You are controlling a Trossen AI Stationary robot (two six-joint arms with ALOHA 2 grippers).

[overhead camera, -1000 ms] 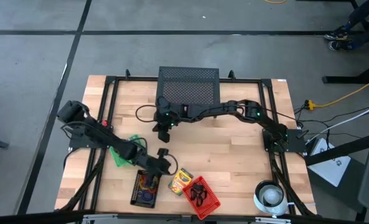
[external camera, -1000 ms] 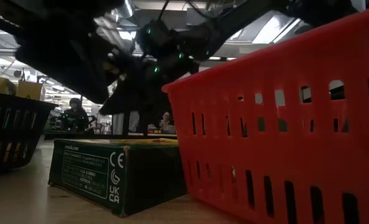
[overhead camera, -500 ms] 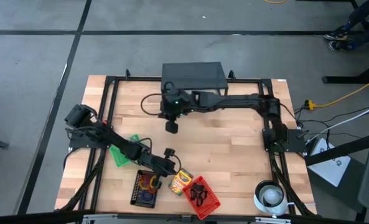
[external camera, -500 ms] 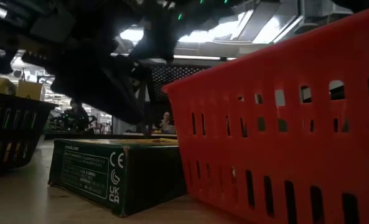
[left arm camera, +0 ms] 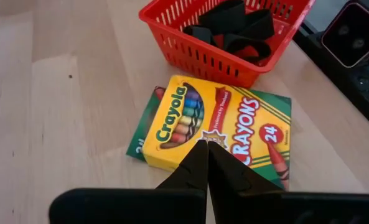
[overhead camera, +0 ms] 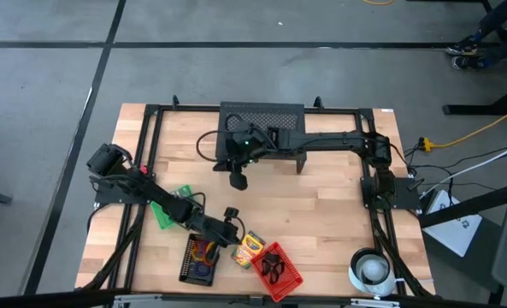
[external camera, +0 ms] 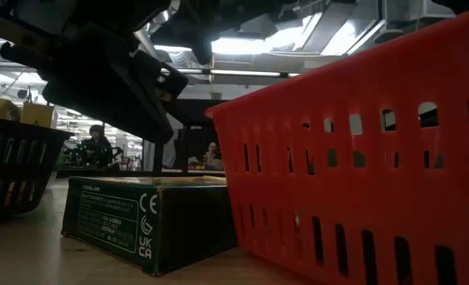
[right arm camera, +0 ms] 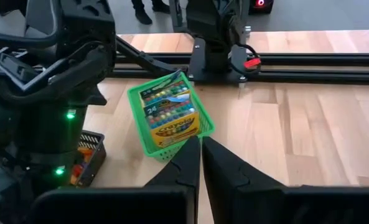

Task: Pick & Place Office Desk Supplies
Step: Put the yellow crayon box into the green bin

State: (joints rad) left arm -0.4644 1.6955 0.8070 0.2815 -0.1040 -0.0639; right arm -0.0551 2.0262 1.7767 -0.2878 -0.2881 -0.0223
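While both arms reach over a pale wooden plank table [overhead camera: 321, 214] ringed by a black frame and set on a grey concrete floor, the left hand [left arm camera: 206, 155] hangs with fingers pressed together and empty just above a yellow-and-green crayon box [left arm camera: 218, 127] lying flat near the table's front edge. Just beside that box stands a red basket [left arm camera: 203, 53] holding black strap loops, with a black mesh tray [overhead camera: 200, 258] of coloured rings on the box's other side. A green basket [right arm camera: 172, 118] with more crayon boxes sits by the left arm. The right hand [right arm camera: 201, 155], closed on nothing, hovers mid-table before a black mesh stand [overhead camera: 263, 128]. A white roll [overhead camera: 373, 269] rests at the front right corner. Seated people show beneath ceiling lights in the room beyond
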